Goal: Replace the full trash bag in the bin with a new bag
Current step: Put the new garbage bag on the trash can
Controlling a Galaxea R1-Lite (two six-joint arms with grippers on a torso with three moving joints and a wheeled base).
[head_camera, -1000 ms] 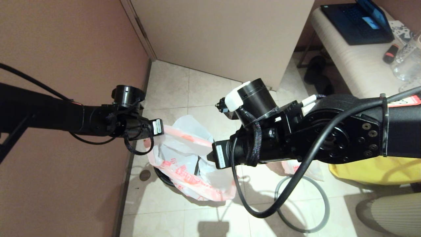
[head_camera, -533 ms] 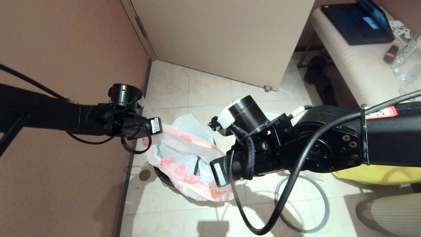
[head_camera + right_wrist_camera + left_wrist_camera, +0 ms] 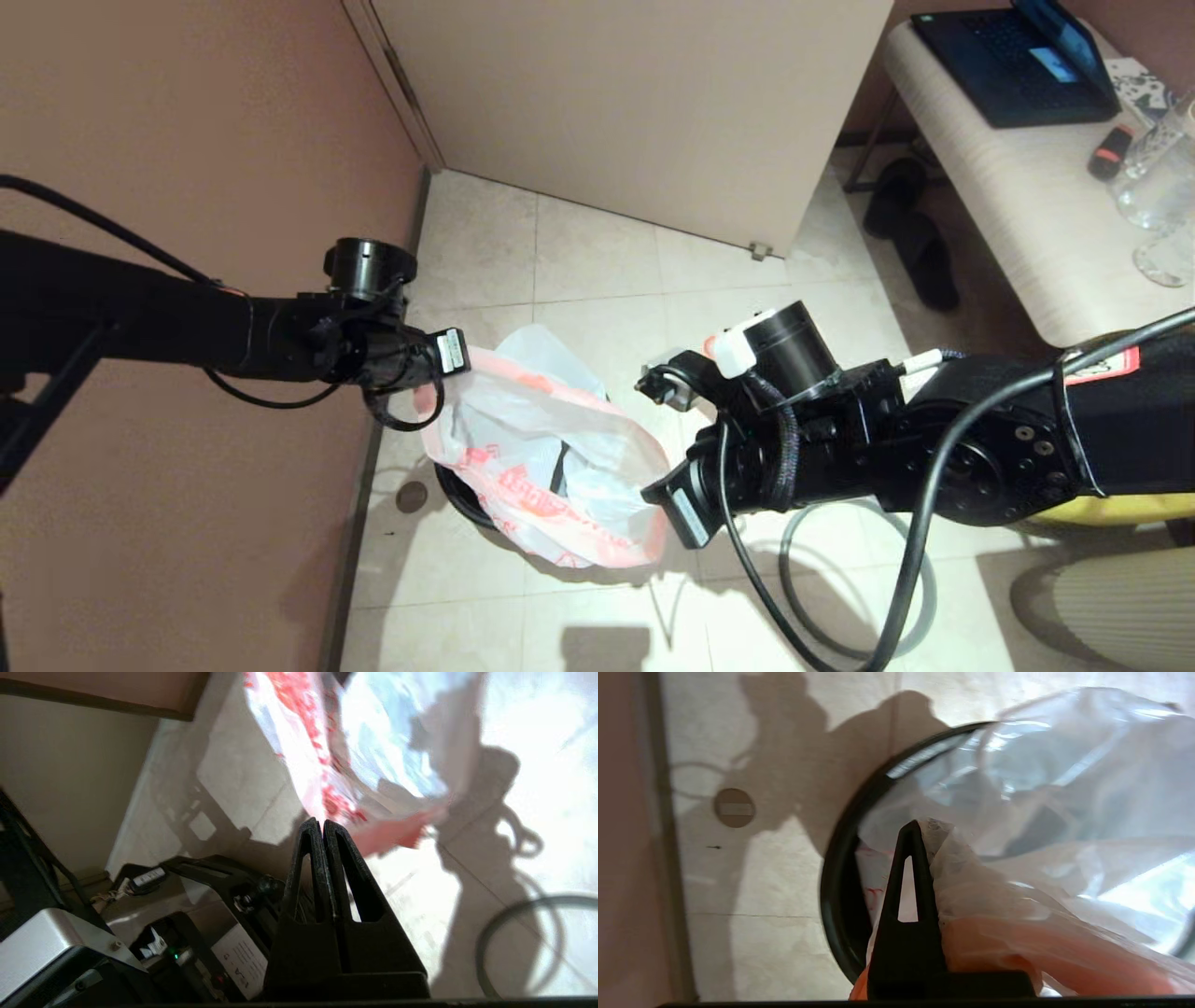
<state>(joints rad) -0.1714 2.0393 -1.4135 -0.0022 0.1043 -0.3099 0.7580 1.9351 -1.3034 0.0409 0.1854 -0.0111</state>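
The new bag (image 3: 541,439), thin white plastic with red print and a pink band, hangs stretched open over the black bin (image 3: 457,495). My left gripper (image 3: 434,387) is shut on the bag's rim on the wall side; in the left wrist view one finger (image 3: 908,882) shows and bunched plastic (image 3: 1041,812) covers the other, above the bin's rim (image 3: 836,896). My right gripper (image 3: 658,499) is shut and empty beside the opposite rim, its fingertips (image 3: 322,822) pressed together near the pink band of the bag (image 3: 373,742). The full trash bag is out of view.
The loose grey hoop (image 3: 787,560) lies on the floor tiles right of the bin, under my right arm. A yellow tote (image 3: 1120,509) sits at the right. The wall runs close on the left, with a floor drain (image 3: 411,497) beside the bin. A bench with a laptop (image 3: 1008,65) stands behind.
My right gripper has closed and the right arm has dropped lower and nearer. The bag mouth is about as wide as before. The left arm barely moved.
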